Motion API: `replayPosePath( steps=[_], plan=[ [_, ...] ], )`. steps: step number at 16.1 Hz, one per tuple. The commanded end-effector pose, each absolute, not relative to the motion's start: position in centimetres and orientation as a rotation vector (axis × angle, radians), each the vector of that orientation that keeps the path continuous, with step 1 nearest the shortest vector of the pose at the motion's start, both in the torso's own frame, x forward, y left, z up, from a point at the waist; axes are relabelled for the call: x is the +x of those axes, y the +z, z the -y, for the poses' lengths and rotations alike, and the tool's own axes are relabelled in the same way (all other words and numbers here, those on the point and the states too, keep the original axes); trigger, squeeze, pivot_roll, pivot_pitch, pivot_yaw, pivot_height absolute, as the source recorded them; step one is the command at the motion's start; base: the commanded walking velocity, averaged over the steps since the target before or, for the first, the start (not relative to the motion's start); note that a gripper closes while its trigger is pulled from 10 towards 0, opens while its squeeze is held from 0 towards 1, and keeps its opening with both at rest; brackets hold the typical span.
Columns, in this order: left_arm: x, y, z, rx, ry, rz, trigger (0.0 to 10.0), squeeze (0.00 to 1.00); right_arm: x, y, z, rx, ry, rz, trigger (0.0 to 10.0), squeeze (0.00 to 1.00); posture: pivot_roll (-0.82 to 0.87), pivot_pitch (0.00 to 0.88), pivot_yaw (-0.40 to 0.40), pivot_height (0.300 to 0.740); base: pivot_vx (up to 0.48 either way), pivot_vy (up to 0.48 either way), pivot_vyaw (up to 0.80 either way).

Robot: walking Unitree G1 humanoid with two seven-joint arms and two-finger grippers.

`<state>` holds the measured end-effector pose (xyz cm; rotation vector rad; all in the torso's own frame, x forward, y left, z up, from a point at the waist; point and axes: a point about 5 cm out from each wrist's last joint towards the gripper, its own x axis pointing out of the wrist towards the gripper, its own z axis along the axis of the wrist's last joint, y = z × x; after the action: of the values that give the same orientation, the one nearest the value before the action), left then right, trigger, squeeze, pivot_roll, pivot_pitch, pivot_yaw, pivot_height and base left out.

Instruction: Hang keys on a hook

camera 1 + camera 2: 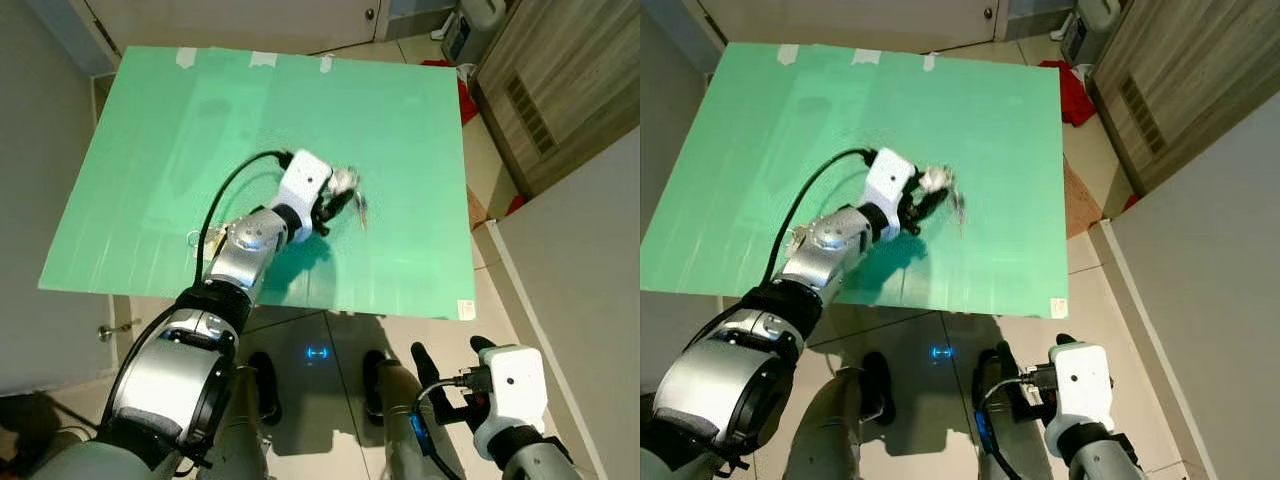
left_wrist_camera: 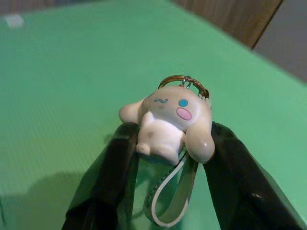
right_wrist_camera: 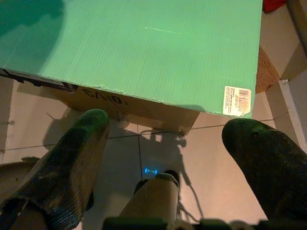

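- The left gripper (image 1: 335, 208) squeezes the keys (image 2: 169, 122) over the green board (image 1: 150, 180), so I think the picking-up step is in hand.
- Next, I think it must carry them to a hook.
- The keys have a white puppy toy, a brown ring and a loop strap.
- The right gripper (image 3: 168, 143) hangs wide apart, holding nothing.

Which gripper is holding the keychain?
The left gripper, out over the green board, with the white plastic keychain pinched between its fingers. The right gripper is open with nothing in it, just off the near edge of the board.
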<state>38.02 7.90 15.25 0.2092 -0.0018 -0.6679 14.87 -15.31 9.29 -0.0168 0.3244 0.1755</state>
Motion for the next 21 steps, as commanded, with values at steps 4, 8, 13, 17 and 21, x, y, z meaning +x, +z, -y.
replayPosePath(
  steps=[4,8,13,17,21],
  plan=[
    [36.8,16.0,-7.8,0.157,-0.732,0.101,0.0,0.00,15.1,8.3,15.3,-0.014,0.176,-0.362,10.0,0.00,-0.34,0.370,0.017,0.691,0.000,0.000,0.00],
    [35.5,16.6,-7.7,0.167,-0.751,0.169,0.0,0.00,17.4,9.0,15.5,-0.043,0.168,-0.289,10.0,0.00,-0.30,0.315,0.028,0.691,0.000,0.000,0.00],
    [35.1,18.2,-9.7,0.187,-0.677,0.221,0.0,0.00,24.1,10.9,16.0,-0.094,0.128,-0.132,10.0,0.00,-0.18,0.206,0.034,0.691,0.000,0.000,0.00],
    [33.4,17.7,-10.1,0.121,-0.638,0.203,0.0,0.00,27.2,10.9,14.3,-0.082,0.179,-0.102,10.0,0.00,-0.12,0.144,0.016,0.691,0.000,0.000,0.00],
    [31.8,15.7,-14.7,-0.059,-0.305,0.141,0.0,0.00,27.6,10.3,13.8,-0.090,0.231,-0.110,10.0,0.00,-0.09,0.142,-0.026,0.691,0.000,0.000,0.00]
  ],
)
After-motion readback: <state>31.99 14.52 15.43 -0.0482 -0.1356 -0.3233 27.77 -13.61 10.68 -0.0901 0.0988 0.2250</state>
